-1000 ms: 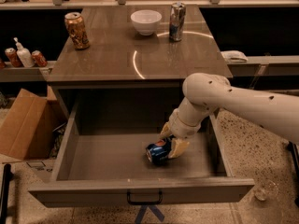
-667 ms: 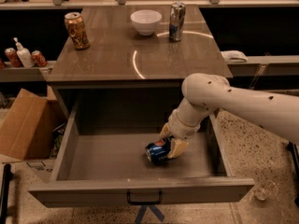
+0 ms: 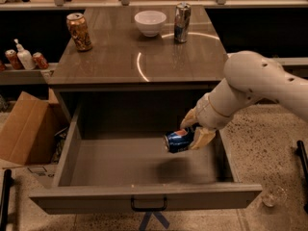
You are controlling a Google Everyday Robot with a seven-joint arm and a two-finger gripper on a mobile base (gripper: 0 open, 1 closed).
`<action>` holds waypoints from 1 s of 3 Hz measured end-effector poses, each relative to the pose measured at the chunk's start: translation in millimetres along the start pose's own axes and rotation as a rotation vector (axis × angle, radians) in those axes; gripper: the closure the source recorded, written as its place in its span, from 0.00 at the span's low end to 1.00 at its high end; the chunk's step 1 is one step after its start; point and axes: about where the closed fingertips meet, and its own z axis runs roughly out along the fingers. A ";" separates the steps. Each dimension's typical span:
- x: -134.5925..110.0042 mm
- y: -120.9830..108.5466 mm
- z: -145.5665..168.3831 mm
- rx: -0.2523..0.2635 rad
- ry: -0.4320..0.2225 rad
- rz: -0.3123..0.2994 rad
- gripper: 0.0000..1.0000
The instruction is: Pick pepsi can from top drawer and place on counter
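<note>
I am reaching my white jointed arm (image 3: 250,83) in from the right, past the right edge of the glossy grey-brown counter (image 3: 110,61), and bending it down into the open grey top drawer (image 3: 144,198). My cream two-finger gripper (image 3: 193,133) is clamping the small dark-blue pepsi can (image 3: 177,141) on its side, and it is hanging above the drawer floor on the right side, casting a shadow below. Nothing else is lying in the drawer. An orange-gold can (image 3: 79,31) is standing by the tabletop's far left corner, a white bowl (image 3: 150,22) at the far edge and a tall silver-blue can (image 3: 182,22) just right of it. A brown cardboard box (image 3: 24,129) is sitting on the floor at left.
</note>
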 end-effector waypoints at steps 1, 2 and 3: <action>1.2 -4.5 -59.5 0.103 -0.018 0.027 1.00; 1.2 -4.5 -59.5 0.103 -0.018 0.027 1.00; -2.1 -10.9 -70.0 0.127 -0.020 0.032 1.00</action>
